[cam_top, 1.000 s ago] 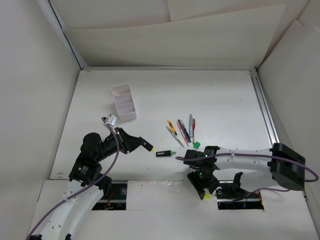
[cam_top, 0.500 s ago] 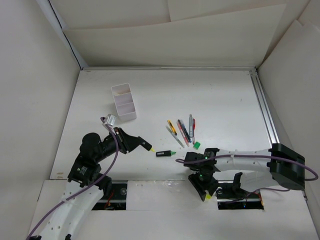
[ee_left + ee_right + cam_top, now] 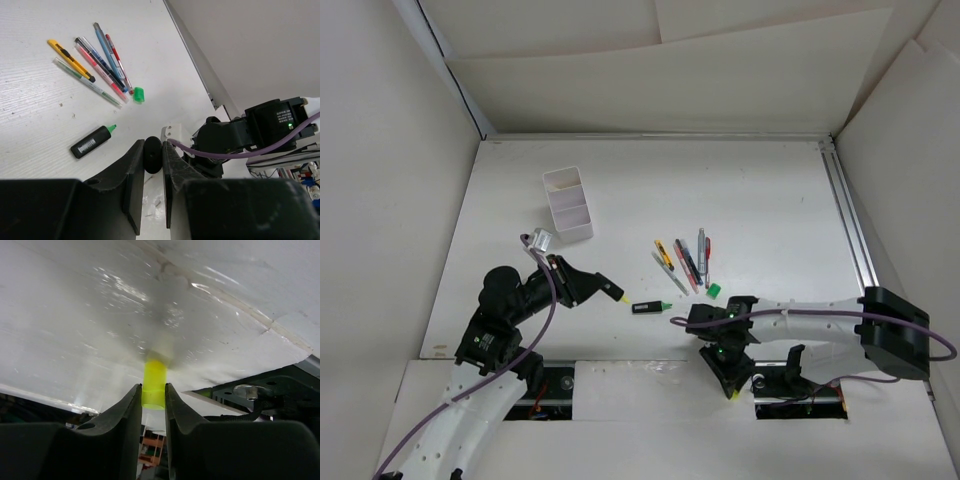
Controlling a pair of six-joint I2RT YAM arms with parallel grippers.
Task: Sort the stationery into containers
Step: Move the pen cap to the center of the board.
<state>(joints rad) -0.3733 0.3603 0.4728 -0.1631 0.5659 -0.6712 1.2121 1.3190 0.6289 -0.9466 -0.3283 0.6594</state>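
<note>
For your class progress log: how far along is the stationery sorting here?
Done: nothing clearly lies in the white box. In hand: the left fingers grip a black highlighter, the right fingers a yellow cap. Left: the green-tipped highlighter, green cap and pens lie loose on the table.

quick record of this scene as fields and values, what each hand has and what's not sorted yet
left hand: shut on black highlighter, yellow tip
right hand: shut on yellow cap
loose: green-tipped highlighter, green cap, pens
white box: left of the pens, three compartments
</note>
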